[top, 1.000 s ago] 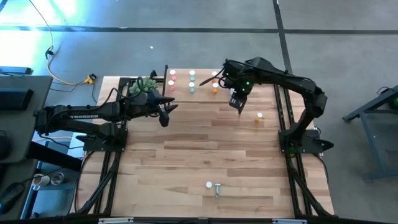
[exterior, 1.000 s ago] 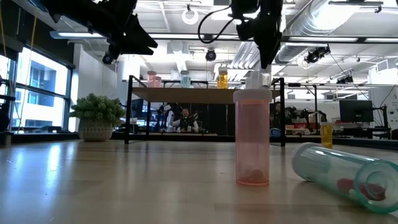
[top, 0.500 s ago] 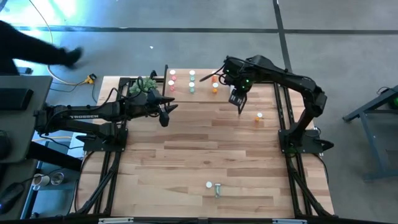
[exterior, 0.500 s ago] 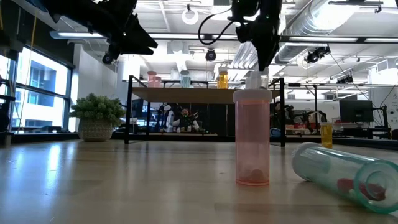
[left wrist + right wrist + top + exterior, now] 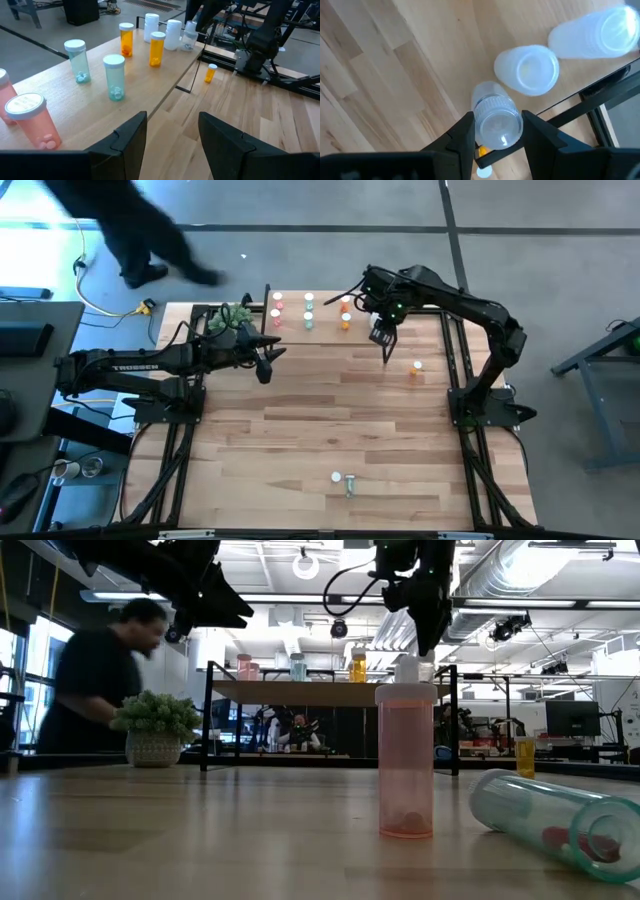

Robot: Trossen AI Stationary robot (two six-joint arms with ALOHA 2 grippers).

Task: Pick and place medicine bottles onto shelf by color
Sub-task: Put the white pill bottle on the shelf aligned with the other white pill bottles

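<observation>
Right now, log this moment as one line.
right end effector: shut on clear bottle above shelf | left end effector: open, empty, waiting beside shelf

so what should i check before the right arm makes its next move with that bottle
1. Grip: the right gripper has a finger on either side of the clear bottle. ok
2. Colour match: two clear bottles stand right beside it on the shelf. ok
3. Held bottle's base resting on the shelf: cannot tell
4. Left gripper out of the way: open, empty, at the shelf's pink end. ok
5. Person passing behind the table by the plant, apart from both arms. ok
6. All bottles shelved: an orange bottle sits on the tabletop. not ok
</observation>
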